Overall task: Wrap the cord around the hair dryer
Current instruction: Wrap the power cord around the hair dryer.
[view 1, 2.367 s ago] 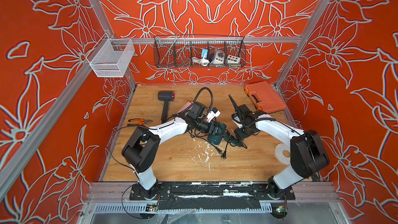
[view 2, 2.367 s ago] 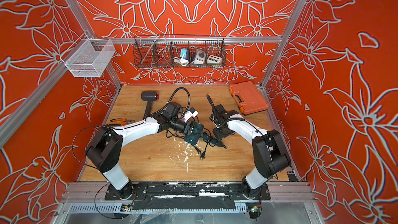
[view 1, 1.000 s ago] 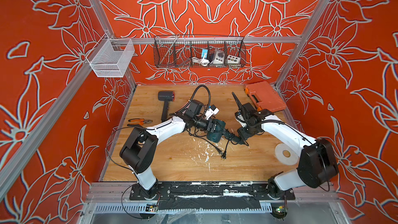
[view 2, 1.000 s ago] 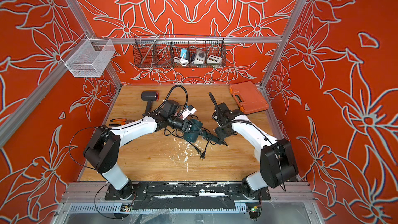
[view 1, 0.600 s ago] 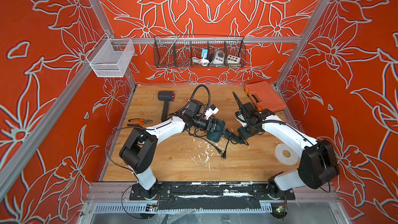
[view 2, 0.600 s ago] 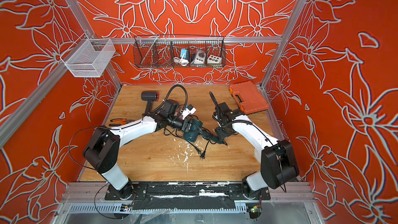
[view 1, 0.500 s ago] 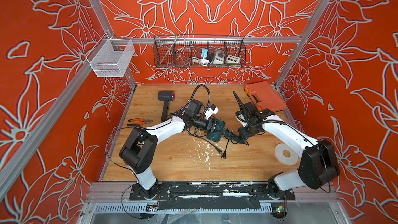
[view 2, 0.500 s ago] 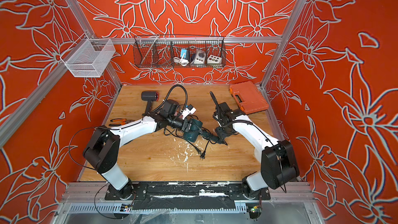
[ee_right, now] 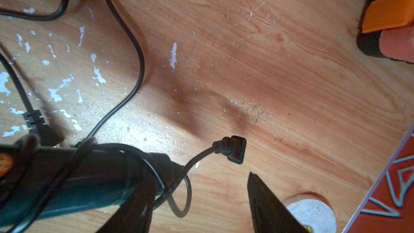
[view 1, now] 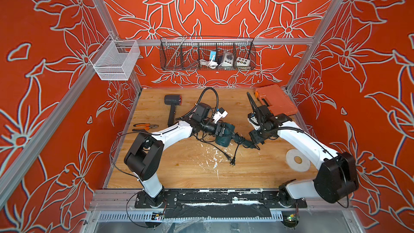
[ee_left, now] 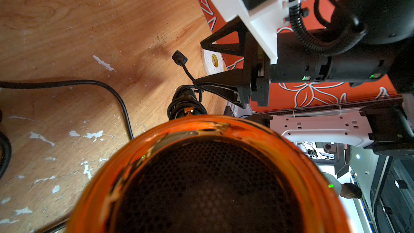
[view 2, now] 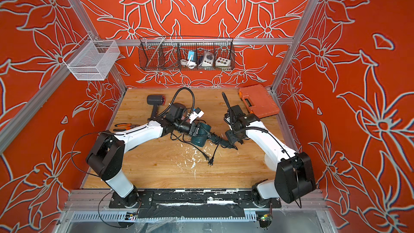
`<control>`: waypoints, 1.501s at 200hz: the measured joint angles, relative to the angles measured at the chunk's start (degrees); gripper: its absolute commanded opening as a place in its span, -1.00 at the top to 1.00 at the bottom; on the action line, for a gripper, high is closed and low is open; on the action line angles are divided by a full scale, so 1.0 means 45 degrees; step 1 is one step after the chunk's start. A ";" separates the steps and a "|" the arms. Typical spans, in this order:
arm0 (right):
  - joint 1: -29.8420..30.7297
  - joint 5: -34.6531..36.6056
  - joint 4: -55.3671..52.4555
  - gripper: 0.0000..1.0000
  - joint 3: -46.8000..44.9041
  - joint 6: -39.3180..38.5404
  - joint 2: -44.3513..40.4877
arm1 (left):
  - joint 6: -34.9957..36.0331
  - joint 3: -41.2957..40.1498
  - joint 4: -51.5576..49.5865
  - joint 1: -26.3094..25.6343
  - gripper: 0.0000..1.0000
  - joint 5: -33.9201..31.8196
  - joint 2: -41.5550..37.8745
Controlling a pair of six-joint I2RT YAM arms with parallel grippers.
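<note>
In both top views the teal hair dryer [view 1: 225, 135] [view 2: 200, 136] hangs just above the wooden table, and my left gripper [view 1: 220, 128] is shut on its barrel. Its orange-rimmed mesh end [ee_left: 208, 175] fills the left wrist view and hides the jaws. The black cord [ee_right: 134, 48] is coiled round the dark handle [ee_right: 78, 175]; the rest trails over the table to a pronged plug [view 1: 231, 161]. My right gripper [view 1: 255, 138] [ee_right: 201, 198] stands open at the handle's tip. One finger [ee_right: 134, 209] lies against the wound cord, and a loose loop sits between the two fingers.
A second dark hair dryer [view 1: 172, 100] lies at the back left, orange-handled pliers [view 1: 145, 126] at the left edge. An orange tool case [view 1: 276, 103] sits at the back right and a white tape roll [view 1: 298, 160] beside my right arm. Wire baskets [view 1: 207, 54] hang on the back wall.
Since the earliest frame my right arm has swung outward to the right, uncovering more of the tape roll. Over the last half second my right arm has moved a little further right, while the left has stayed nearly still.
</note>
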 measured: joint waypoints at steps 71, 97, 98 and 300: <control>-0.0165 -0.2414 0.0539 -0.51 -0.1093 0.0947 -0.2807 | -0.0078 0.0000 0.0058 0.0005 1.00 0.0058 0.0000; -0.0165 -0.3245 0.0631 -0.59 -0.1559 0.1243 -0.3055 | -0.0083 0.0000 0.0058 0.0015 1.00 0.0058 -0.0005; -0.0165 -0.3274 0.0631 -0.59 -0.1574 0.1273 -0.3055 | -0.0083 0.0000 0.0058 0.0015 1.00 0.0058 -0.0005; -0.0165 -0.4231 0.2011 -0.69 -0.2283 0.2691 -0.1953 | -0.0321 0.0000 0.0107 0.0136 1.00 0.0044 -0.0219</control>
